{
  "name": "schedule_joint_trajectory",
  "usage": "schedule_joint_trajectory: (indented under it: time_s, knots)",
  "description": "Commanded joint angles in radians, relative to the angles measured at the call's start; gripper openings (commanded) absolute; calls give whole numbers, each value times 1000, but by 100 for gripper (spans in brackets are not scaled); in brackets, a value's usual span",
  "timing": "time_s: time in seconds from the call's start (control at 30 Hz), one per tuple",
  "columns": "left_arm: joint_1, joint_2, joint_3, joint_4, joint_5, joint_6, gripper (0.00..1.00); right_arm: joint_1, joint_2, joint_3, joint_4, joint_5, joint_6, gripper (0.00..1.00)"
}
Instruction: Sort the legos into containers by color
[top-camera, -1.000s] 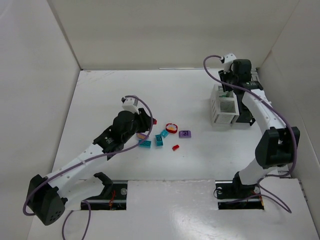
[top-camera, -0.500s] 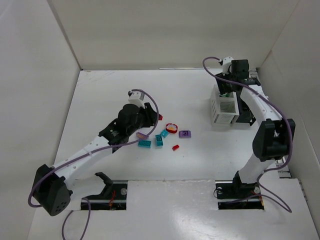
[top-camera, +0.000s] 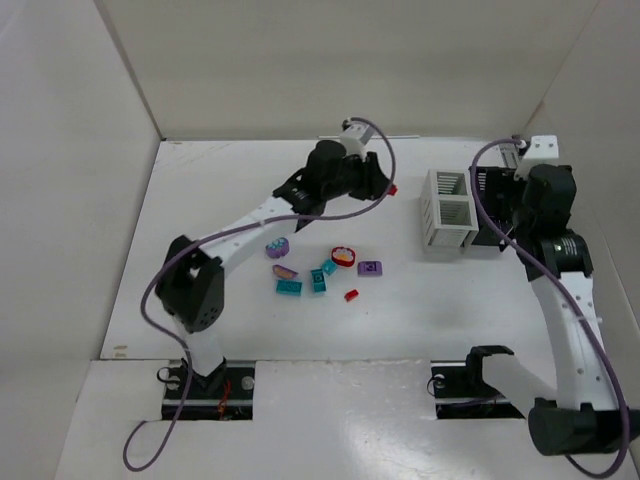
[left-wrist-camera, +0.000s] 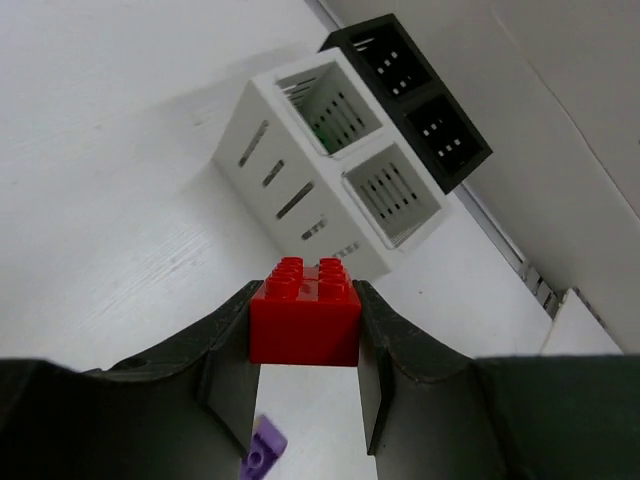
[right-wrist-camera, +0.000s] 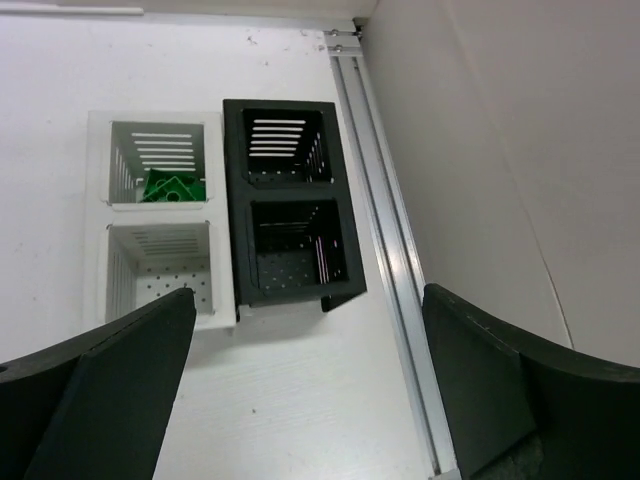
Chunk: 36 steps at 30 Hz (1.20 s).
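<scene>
One red lego brick (left-wrist-camera: 305, 312) clamped in left hand (top-camera: 383, 186); white bin (top-camera: 447, 210) at its 3 o'clock, black bin (right-wrist-camera: 290, 210) just beside. Green lego (right-wrist-camera: 170, 187) in a white-bin compartment. Right hand (right-wrist-camera: 308, 292) spread wide above both bins. Remaining legos (top-camera: 320, 272) loose on table (top-camera: 220, 200).

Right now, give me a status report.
Left gripper shut on red lego, short of white bin. Right gripper open over black bin. Nothing blocking.
</scene>
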Motion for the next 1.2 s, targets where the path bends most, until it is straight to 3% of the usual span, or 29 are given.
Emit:
schedule_joint_trajectory:
  time_s: [0.0, 0.1, 0.23, 0.43, 0.6, 0.67, 0.73, 0.83, 0.9, 1.0, 1.1, 1.17]
  knots:
    - [-45, 146, 286, -36, 141, 63, 3, 0, -110, -59, -57, 65, 55, 99]
    - [-77, 336, 556, -123, 177, 63, 3, 0, -186, -72, -106, 98, 55, 99]
    - [-121, 529, 792, -191, 190, 54, 5, 0, -257, -93, -141, 107, 55, 99]
    - [-160, 606, 828, -59, 113, 6, 11, 0, -308, -130, -120, 70, 55, 99]
    - [-169, 692, 892, -64, 90, -34, 14, 0, -308, -141, -102, 26, 32, 99]
    - [-169, 701, 892, -64, 90, -34, 21, 0, -308, -141, -102, 12, 32, 99]
    - [-169, 701, 892, -64, 90, -25, 39, 0, -308, -150, -91, 1, 32, 99]
    - [-180, 656, 857, -73, 72, 14, 53, 0, -308, -150, -82, -8, 23, 99]
    - [-190, 625, 814, -73, 72, 53, 71, 0, -308, -150, -73, -22, 12, 99]
    - [-190, 571, 802, -82, 72, 72, 88, 0, -308, -150, -72, -34, 3, 99]
    - [-190, 501, 753, -93, 95, 95, 99, 0, -317, -150, -72, -48, -26, 99]
    - [-190, 444, 663, -93, 107, 119, 99, 0, -317, -150, -72, -72, -63, 99]
